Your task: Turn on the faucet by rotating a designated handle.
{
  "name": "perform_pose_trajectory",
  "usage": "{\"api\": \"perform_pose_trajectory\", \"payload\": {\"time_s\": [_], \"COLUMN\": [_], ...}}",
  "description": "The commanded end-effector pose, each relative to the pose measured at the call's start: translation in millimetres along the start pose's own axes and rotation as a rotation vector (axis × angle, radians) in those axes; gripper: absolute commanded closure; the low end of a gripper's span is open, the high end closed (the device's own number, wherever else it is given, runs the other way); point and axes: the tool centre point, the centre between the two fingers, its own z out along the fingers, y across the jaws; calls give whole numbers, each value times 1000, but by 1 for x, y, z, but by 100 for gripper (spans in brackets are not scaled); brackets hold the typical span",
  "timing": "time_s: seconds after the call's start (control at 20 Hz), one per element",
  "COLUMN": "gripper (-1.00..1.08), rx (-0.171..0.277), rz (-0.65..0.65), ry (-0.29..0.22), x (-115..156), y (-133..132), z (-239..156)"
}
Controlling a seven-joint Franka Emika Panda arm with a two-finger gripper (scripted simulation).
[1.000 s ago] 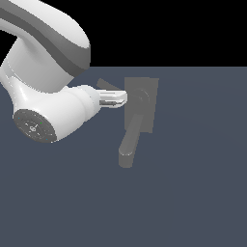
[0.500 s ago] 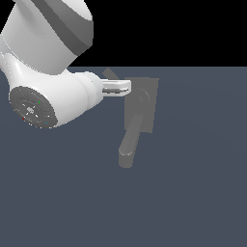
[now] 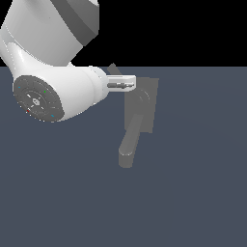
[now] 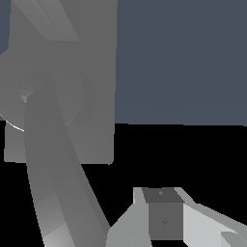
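The grey faucet's flat backplate stands in the middle of the exterior view, and its thick rounded spout reaches down toward the front. The handle runs from the round hub up to the exterior view's left; only its dark tip shows above my fingers. My gripper points at the backplate's upper left corner, just under that tip, and looks shut with nothing in it. In the wrist view the handle sweeps from the hub toward the camera, beside my gripper.
My bulky white arm fills the exterior view's upper left and hides part of the floor behind it. The dark blue-grey floor spreads around the faucet.
My gripper has risen and edged toward the backplate's upper corner. The arm's body has swung upward in the picture. The spout has not moved.
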Motion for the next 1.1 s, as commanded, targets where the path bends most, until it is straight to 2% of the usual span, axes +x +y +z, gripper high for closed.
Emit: {"api": "perform_pose_trajectory", "payload": {"time_s": [0.0, 0.55, 0.6, 0.65, 1.05], "gripper": [108, 108, 108, 108, 108], "rx": [4, 2, 2, 4, 3], "rz": [4, 6, 6, 0, 3], "ry": [-14, -22, -22, 6, -6], "x": [-14, -45, -45, -27, -40], "y": [-9, -37, -37, -34, -64], "z": [2, 2, 2, -2, 0]}}
